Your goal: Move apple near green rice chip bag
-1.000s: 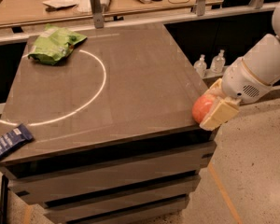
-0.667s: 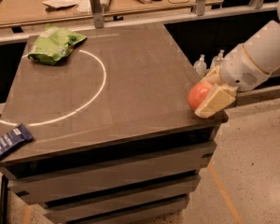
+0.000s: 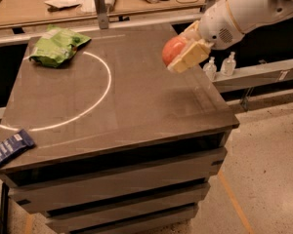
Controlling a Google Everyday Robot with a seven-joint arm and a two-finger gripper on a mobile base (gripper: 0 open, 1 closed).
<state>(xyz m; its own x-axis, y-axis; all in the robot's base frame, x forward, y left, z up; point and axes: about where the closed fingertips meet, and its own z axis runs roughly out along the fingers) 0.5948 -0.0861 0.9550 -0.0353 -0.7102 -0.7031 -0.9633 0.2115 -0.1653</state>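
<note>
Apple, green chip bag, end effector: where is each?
apple (image 3: pixel 170 50), camera view, red side.
green rice chip bag (image 3: pixel 56 45), camera view, crumpled middle.
end effector (image 3: pixel 180 51), camera view, between fingertips, above table (image 3: pixel 151 106), right side.

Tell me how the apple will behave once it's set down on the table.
The apple, gripped in the hand above the table, looks round and smooth, so it will probably roll if released carelessly. It seems firm: the grip shows no denting. Its glossy skin might slip between the pads.

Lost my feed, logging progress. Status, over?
Gripper over right side of dark table, jaws shut on round orange-red apple. Crumpled green foil chip bag at far-left corner. Nothing lies between them.
</note>
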